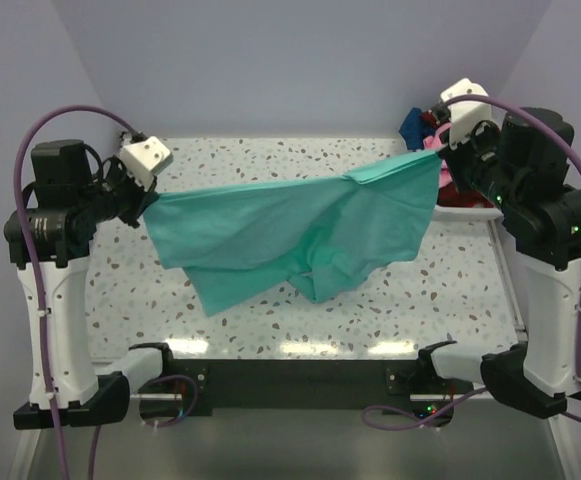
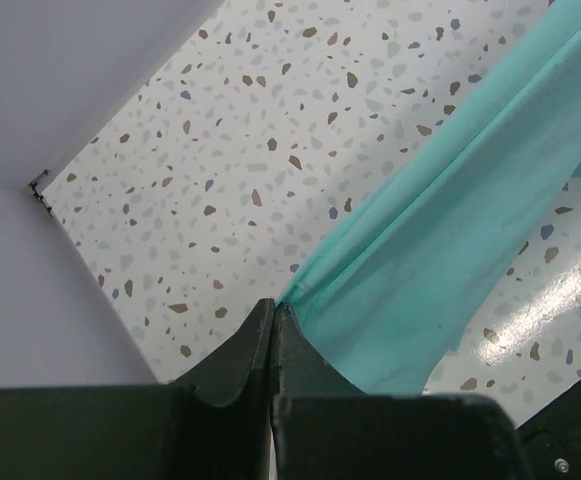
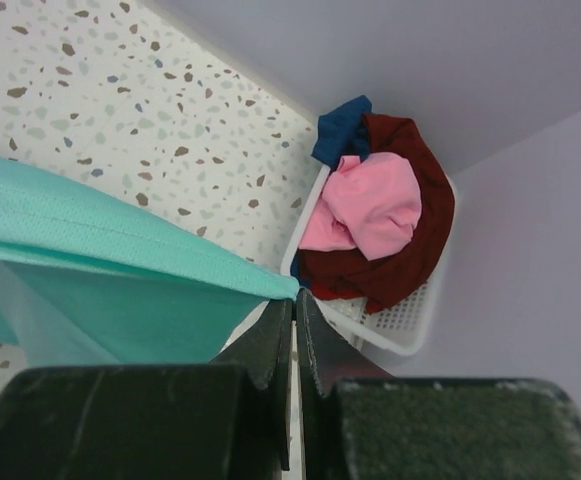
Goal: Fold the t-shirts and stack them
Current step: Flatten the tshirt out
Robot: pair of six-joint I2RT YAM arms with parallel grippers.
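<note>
The left hand (image 2: 273,308) and right hand (image 3: 295,297) are each clamped on an edge of the teal t-shirt (image 1: 300,225), strung between them and sagging toward the worktop (image 1: 270,160). It looks light and limp, so hems should give the surest hold. Beyond the right hand, other t-shirts (image 3: 370,205) are heaped in the basket (image 3: 400,322).

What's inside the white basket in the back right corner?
In the white basket, a pink t-shirt lies on a dark red t-shirt, with a blue t-shirt at the far end. They cover the basket's bottom, so anything beneath them cannot be seen.
</note>
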